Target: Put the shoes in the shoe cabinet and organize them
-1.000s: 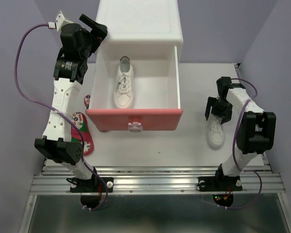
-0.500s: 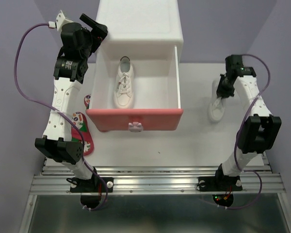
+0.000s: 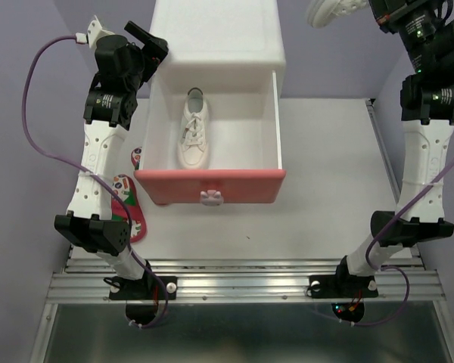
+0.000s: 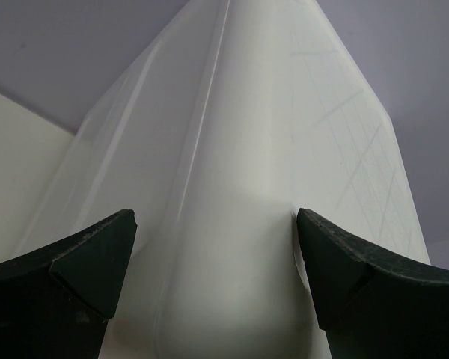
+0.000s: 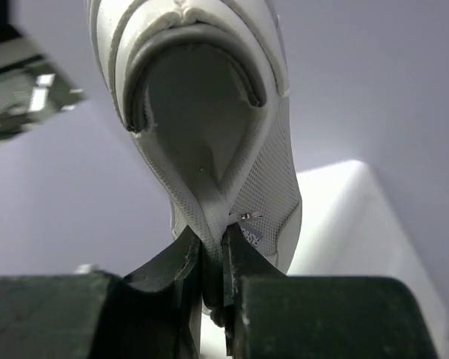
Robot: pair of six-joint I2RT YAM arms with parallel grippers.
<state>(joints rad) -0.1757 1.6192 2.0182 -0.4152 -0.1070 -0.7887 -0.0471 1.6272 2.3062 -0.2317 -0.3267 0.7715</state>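
A white sneaker was pinched by its heel rim in the right gripper and held aloft, right of the shoe cabinet. The left gripper was spread astride the cabinet's corner.

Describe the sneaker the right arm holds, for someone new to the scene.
Find the white shoe cabinet at the back. Right of its top, a white sneaker hangs in the air, pinched by the right gripper. Its twin lies in the open drawer.
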